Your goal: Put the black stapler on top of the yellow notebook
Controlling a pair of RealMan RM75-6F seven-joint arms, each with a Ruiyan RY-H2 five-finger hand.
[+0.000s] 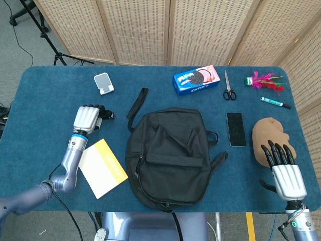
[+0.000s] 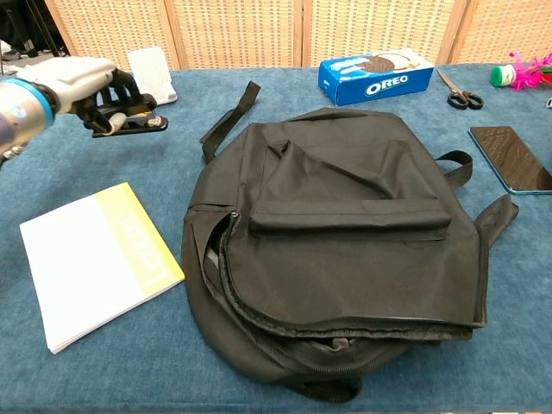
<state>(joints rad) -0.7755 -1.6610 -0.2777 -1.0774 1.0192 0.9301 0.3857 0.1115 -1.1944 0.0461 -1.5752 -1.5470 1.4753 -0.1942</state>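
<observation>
Notebook (image 2: 95, 263): near the table's front-left corner, flat, awaiting the stapler.
Left hand (image 2: 86, 86): fingers curled around the black stapler (image 2: 129, 121), apparently for carrying.

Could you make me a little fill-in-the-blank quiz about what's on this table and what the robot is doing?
1. The left hand holds the black ____.
2. The yellow notebook lies to the ____ of the black backpack in the chest view.
3. The blue box reads ____.
4. The right hand holds ____.

Missing words: stapler; left; OREO; nothing
</observation>
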